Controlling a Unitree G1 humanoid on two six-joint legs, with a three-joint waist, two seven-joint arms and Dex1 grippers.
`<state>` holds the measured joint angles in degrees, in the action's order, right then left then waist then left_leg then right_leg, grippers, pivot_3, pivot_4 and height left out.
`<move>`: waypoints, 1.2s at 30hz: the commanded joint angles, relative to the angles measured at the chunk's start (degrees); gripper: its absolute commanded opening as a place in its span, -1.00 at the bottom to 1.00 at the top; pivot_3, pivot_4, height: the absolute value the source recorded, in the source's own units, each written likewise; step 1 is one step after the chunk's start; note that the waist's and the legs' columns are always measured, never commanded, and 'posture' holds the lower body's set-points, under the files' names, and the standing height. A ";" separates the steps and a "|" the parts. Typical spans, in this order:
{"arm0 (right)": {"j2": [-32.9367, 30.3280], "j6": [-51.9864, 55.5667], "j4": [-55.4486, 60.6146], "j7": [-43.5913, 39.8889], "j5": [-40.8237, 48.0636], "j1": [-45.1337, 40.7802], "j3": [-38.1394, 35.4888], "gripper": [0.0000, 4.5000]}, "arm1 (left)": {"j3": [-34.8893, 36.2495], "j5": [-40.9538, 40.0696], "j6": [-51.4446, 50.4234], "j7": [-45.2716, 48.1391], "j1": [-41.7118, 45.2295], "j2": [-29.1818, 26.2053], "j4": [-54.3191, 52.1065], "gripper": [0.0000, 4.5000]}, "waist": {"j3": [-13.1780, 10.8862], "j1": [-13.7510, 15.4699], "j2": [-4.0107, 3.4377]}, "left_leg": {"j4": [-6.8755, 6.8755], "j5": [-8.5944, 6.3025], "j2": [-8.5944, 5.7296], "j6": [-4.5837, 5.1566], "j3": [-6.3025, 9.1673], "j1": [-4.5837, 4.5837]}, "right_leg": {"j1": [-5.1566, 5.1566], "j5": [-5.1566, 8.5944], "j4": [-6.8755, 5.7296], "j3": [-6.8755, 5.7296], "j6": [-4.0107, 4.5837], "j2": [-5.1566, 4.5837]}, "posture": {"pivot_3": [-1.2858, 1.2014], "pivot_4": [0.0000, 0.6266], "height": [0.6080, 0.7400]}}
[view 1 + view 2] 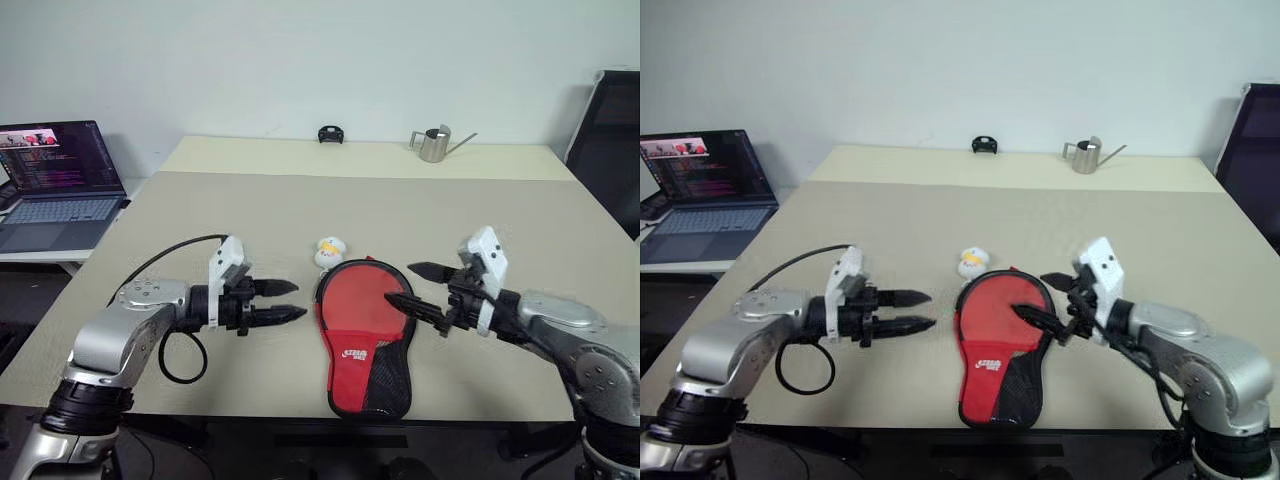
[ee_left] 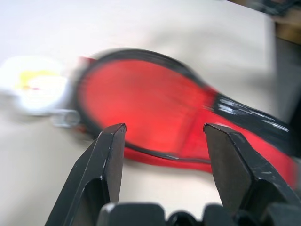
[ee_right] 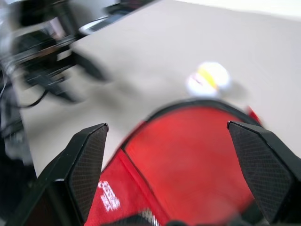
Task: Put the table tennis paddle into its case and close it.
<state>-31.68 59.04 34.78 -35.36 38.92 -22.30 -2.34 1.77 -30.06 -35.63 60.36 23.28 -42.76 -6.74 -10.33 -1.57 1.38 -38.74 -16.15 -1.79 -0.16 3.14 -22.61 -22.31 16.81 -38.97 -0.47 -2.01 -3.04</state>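
Left eye view: the case [image 1: 363, 335] lies flat on the table [image 1: 250, 215], red logo side up, near the middle of the front edge, with its narrow mesh-pocket end toward that edge and its round end toward the table's centre. The table tennis paddle cannot be made out as a separate item; whether it already sits inside the case cannot be told from here. A small white and yellow object [image 1: 329, 251] rests just beside the round end of the case. The left gripper [image 1: 291, 301] hovers beside the left side of the case, jaws partly apart and holding nothing. The right gripper [image 1: 419, 286] hangs over the right side of the round end, jaws spread wide, also empty; its lower finger appears to be over the red fabric, contact uncertain. Hazards, as judged from this arrangement: the case is soft and unrestrained, so a one-sided push from either gripper would probably slide or rotate it toward the front edge instead of closing it. A wide-open jaw descending on limp fabric may pinch the cover alone and lift it. The zip pull is not discernible, so a closing attempt may miss it. The small object could be knocked away.
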 commanded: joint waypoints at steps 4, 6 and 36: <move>-0.02 -7.80 -6.59 -6.14 -5.06 -3.56 11.49 0.98 | 2.42 5.24 4.45 -9.20 2.97 2.71 4.72 0.28 | -0.01 0.04 0.01 | -0.04 0.01 0.00 -0.01 0.01 -0.01 | -0.01 -0.01 -0.03 -0.01 0.01 0.00 | 0.03 -0.52 1.00; 1.62 -9.99 -9.76 -5.90 -7.71 -4.53 14.69 0.98 | 2.35 5.99 4.89 -10.82 3.47 3.52 5.64 0.28 | -0.01 0.05 0.01 | -0.04 0.01 0.00 -0.02 0.01 0.02 | 0.00 -0.01 -0.04 0.00 0.01 0.00 | 0.03 -0.52 1.00; 7.67 -17.29 -25.28 -3.83 -24.20 -4.15 21.48 1.00 | -5.42 19.87 18.61 -11.40 35.49 20.91 51.89 0.99 | 0.02 0.01 0.06 | -0.11 0.12 -0.13 -0.20 0.08 -0.03 | -0.03 -0.02 -0.08 -0.14 0.01 -0.02 | 0.03 -0.52 1.00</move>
<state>-24.26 41.65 9.89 -39.15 15.04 -26.46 19.23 -3.29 -11.10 -19.30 47.85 56.28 -22.27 43.31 -10.31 -1.57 1.43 -38.85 -16.04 -1.92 -0.36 3.22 -22.64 -22.34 16.79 -39.06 -0.61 -2.01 -3.07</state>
